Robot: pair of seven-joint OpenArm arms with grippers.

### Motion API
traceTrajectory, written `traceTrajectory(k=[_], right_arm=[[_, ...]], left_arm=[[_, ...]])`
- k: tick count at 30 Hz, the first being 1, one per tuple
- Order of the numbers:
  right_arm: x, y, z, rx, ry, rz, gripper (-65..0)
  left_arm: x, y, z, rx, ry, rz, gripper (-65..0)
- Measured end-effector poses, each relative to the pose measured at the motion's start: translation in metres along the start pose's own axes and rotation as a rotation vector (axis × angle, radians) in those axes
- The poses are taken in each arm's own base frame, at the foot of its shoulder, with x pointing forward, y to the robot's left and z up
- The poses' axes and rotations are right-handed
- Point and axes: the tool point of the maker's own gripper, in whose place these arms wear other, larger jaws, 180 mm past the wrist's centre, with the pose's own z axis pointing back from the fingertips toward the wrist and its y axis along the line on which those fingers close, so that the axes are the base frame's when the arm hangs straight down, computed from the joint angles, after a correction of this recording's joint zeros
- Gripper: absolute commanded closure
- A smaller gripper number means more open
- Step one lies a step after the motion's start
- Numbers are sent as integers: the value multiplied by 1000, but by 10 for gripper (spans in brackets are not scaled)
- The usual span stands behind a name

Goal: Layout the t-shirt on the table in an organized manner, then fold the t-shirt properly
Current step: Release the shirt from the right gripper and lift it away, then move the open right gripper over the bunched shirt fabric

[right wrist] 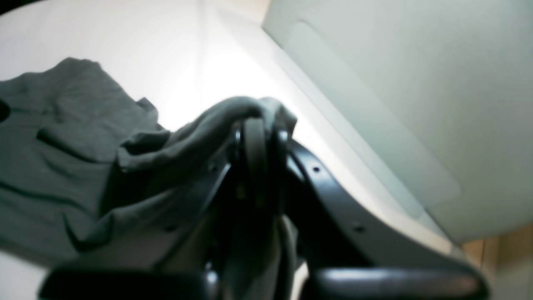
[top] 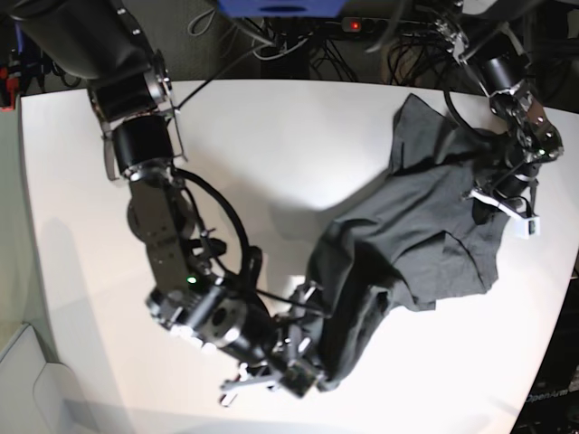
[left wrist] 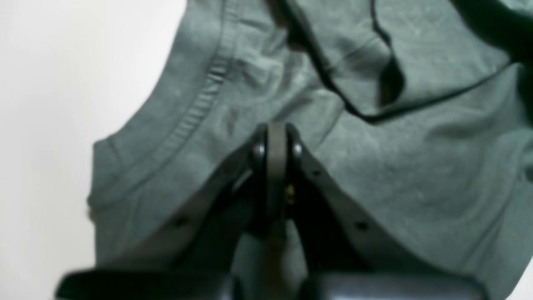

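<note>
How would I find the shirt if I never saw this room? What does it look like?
Look at the big white table that fills most of the base view. On the side of it that shows to the right lies the t-shirt, a dark grey, crumpled heap of cloth. It is the only soft thing there, and both black robot arms have a hand on it: the left hand and the right hand.
</note>
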Motion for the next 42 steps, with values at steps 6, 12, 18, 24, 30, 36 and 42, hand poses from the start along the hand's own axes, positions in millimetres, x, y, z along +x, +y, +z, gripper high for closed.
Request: traceTrajectory(k=[6, 12, 18, 24, 30, 36, 42], right_arm=[[10, 115, -16, 286, -9, 138, -5], [-4, 209, -2, 490, 5, 166, -5], [-3, 218, 1, 511, -1, 184, -19], [-20, 223, 14, 508, 76, 193, -240], [-12, 218, 45, 489, 31, 215, -313], [-15, 143, 28, 309, 60, 174, -316], [-61, 141, -22, 360, 231, 98, -317]], left_arm=[[-3, 17, 10, 35, -15, 41, -4], [-4, 26, 23, 78, 2, -10, -4], [-5, 30, 27, 93, 9, -25, -4], [-4, 34, 29, 100, 13, -33, -4], [-4, 35, 29, 103, 14, -32, -4], [-4, 35, 29, 104, 14, -32, -4], [-4, 35, 29, 103, 14, -36, -4]])
